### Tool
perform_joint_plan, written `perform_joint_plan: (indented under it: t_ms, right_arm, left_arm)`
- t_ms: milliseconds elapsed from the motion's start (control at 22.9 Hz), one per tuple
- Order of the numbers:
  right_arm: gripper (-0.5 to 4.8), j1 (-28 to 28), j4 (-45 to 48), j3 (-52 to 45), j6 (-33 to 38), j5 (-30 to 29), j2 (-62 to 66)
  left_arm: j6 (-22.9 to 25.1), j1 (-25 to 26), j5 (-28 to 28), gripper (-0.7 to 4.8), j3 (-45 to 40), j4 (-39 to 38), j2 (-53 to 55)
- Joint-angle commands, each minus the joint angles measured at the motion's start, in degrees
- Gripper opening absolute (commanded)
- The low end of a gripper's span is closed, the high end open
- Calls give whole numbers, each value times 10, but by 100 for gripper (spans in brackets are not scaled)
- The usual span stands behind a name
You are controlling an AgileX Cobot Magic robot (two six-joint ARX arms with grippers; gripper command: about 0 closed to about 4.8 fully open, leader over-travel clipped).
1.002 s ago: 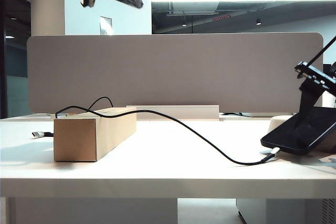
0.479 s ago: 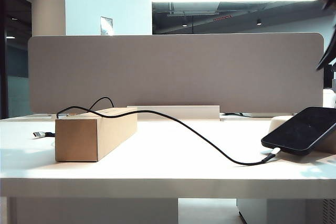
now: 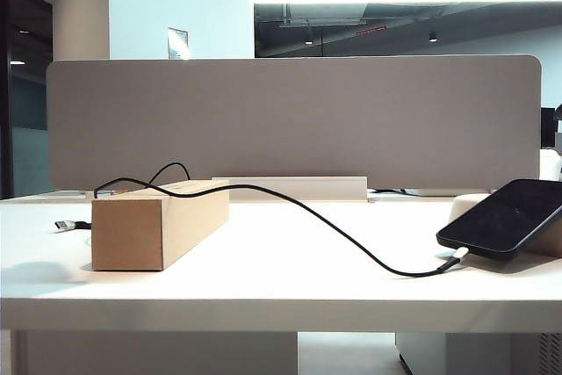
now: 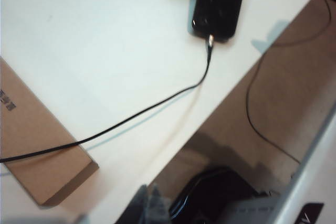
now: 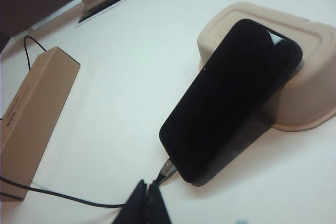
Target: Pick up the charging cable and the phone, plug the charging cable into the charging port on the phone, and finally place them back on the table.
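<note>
Here, on the left of the off-white worktop [image 3: 263, 261], one brown cardboard box [image 3: 158, 221] lies lengthwise. One black charging cable [image 3: 307, 212] trails from a flat metal plug left of the box, over its top, then dips across the bare middle to the right. There its pale plug [image 3: 457, 258] meets the low short edge of the one phone [image 3: 514, 217], a glossy black slab leaning tilted on one pale beige tray-like pad [image 5: 310, 77] at the right end. A grey divider panel [image 3: 290, 120] runs along the far side.

The plug looks seated in the charging port, and phone and cable both rest on the worktop with nothing holding them, so the task appears essentially complete; at most the arms have to clear away.

The left pincer [image 4: 149, 203] hangs high above the near left edge, blurred, fingers pressed together and empty. The right pincer [image 5: 148, 203] hovers above the near right, clear of the plug, its dark tips pressed together, pinching nothing.
</note>
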Motion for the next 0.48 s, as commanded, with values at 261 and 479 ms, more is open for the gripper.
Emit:
perform_joint_plan:
  t_ms: [261, 479]
  right_arm:
    - [-8, 2, 7, -29, -56, 83, -91]
    - [-8, 2, 15, -80, -62, 89, -152]
  left_arm:
    - [-70, 0, -115, -6, -203, 143, -156]
    - [-101, -6, -171, -6, -309, 233, -292]
